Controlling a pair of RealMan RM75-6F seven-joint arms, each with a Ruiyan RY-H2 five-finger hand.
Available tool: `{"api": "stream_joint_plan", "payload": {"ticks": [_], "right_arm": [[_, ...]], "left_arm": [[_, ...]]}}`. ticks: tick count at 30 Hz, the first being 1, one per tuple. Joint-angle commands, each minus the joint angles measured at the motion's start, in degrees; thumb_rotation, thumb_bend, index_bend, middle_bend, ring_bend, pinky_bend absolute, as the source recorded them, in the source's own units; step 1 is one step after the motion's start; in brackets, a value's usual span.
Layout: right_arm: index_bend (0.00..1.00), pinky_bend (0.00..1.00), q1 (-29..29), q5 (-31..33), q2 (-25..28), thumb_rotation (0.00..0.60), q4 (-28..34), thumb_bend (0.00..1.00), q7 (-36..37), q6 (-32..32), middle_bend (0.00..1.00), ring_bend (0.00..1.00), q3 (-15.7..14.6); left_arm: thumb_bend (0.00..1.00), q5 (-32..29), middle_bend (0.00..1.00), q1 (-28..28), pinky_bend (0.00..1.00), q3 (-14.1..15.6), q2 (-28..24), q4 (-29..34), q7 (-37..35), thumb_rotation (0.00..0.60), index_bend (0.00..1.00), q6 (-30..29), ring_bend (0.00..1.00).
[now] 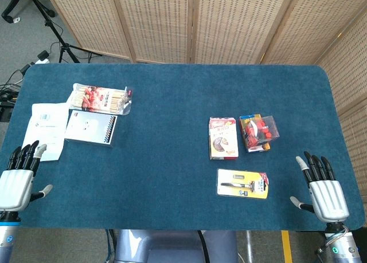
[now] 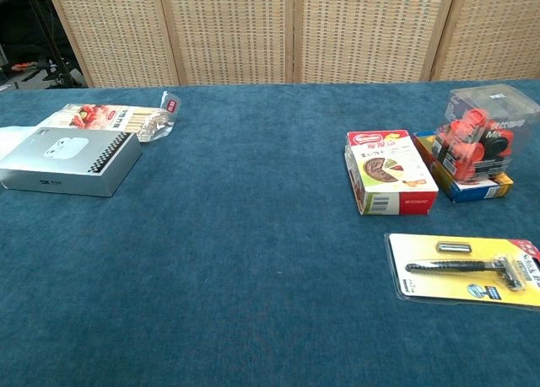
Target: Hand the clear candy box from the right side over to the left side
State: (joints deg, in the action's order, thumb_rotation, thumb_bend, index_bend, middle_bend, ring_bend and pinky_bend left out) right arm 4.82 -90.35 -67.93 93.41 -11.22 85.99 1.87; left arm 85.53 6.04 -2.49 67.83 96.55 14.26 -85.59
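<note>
Both hands, left hand [image 1: 16, 181] and right hand [image 1: 323, 188], rest spread wide at the near edge, holding nothing; clear candy box [image 1: 260, 130] sits far right.

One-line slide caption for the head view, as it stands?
Both hands, left and right, rest open at the table's near edge; clear candy box sits untouched right of center.

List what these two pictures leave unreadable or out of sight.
- Right robot hand and left robot hand: absent from the chest view, outside its frame.
- Clear candy box: hides most of the yellow-blue pack beneath it, both views.
- Razor pack: cut by the chest view's right edge.
- Label print: too small.
</note>
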Motion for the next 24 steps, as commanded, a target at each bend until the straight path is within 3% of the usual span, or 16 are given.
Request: {"api": "stream_joint_plan", "payload": {"ticks": [1,24], "right_arm": [[0.00,0.00,0.0,0.0,0.0,0.600,0.0,0.00,0.0,0.0,0.00,0.00,0.0],[0.00,0.00,0.3,0.3,-0.6,0.600,0.0,0.00,-0.8,-0.9,0.00,0.00,-0.1]], "left_arm": [[0.12,0.0,0.00,0.0,0.00,0.0,0.0,0.0,0.0,0.600,0.00,0.0,0.00],[0.12,0.3,0.00,-0.4,0.00,-0.1,-0.9,0.2,-2.0,0.600,0.00,-0.7,0.00]]}}
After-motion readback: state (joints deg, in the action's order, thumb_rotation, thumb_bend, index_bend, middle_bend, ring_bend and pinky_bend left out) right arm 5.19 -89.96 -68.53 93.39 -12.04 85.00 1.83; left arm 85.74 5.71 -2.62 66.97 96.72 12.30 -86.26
